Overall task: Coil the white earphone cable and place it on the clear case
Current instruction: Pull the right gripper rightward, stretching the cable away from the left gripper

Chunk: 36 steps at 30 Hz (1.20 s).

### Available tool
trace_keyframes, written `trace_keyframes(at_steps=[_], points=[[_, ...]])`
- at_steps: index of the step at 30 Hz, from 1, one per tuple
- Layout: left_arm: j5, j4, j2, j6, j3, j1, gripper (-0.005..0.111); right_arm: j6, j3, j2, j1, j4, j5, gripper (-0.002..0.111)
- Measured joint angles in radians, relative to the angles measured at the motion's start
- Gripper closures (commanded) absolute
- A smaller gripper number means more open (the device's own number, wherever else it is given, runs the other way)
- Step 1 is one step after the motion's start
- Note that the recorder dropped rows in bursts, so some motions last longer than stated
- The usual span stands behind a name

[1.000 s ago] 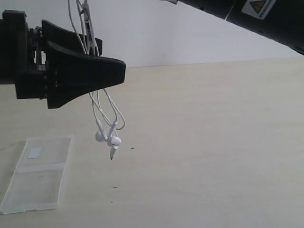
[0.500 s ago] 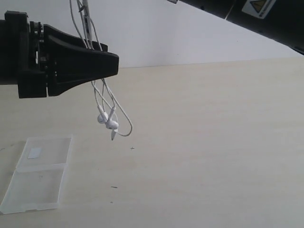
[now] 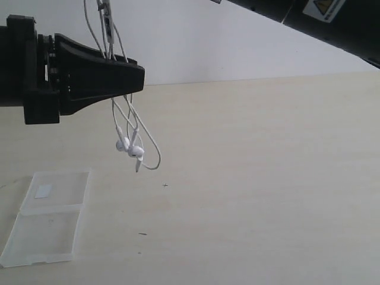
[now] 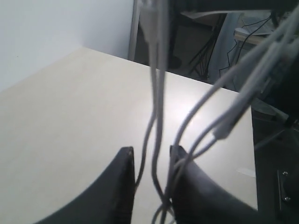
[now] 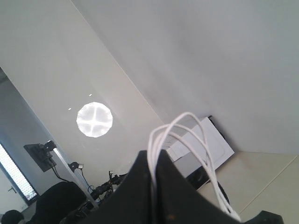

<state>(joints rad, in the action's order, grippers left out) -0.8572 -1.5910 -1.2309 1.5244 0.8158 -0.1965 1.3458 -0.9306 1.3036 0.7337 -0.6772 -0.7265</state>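
The white earphone cable [image 3: 155,155] hangs in several strands from above the frame, its two earbuds [image 3: 132,148] dangling over the table and the inline remote [image 3: 107,15] near the top. My left gripper [image 3: 140,77] reaches in from the left. Its jaws stand a narrow gap apart around the hanging strands [image 4: 159,93], open, at left gripper [image 4: 152,151]. My right gripper [image 5: 153,156] is shut on looped cable [image 5: 196,123] and is out of the exterior view. The clear case [image 3: 44,234] lies open flat at the front left, below and left of the earbuds.
A small white sticker [image 3: 43,190] is on the case's far half. The right arm's dark body [image 3: 320,24] crosses the top right corner. Pale wooden table [image 3: 255,178] stretches right of the cable, with a white wall behind.
The left jaws have narrowed around the hanging strands. The earbuds have risen and swung slightly left. The case has not moved.
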Motion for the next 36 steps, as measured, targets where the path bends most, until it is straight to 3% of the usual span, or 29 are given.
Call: trace_keyframes(at_steps=[9,19,36], points=[[0.020,0.000,0.000,0.000,0.000,0.000,0.107,0.000,0.000,0.000,0.000,0.004,0.000,0.108],[0.040,-0.011,0.000,0.000,0.000,0.000,0.107,0.000,0.000,-0.002,0.000,0.015,0.034,0.108],[0.115,-0.097,0.074,0.048,0.000,0.000,0.107,-0.034,0.000,-0.109,0.000,-0.007,0.490,0.108]])
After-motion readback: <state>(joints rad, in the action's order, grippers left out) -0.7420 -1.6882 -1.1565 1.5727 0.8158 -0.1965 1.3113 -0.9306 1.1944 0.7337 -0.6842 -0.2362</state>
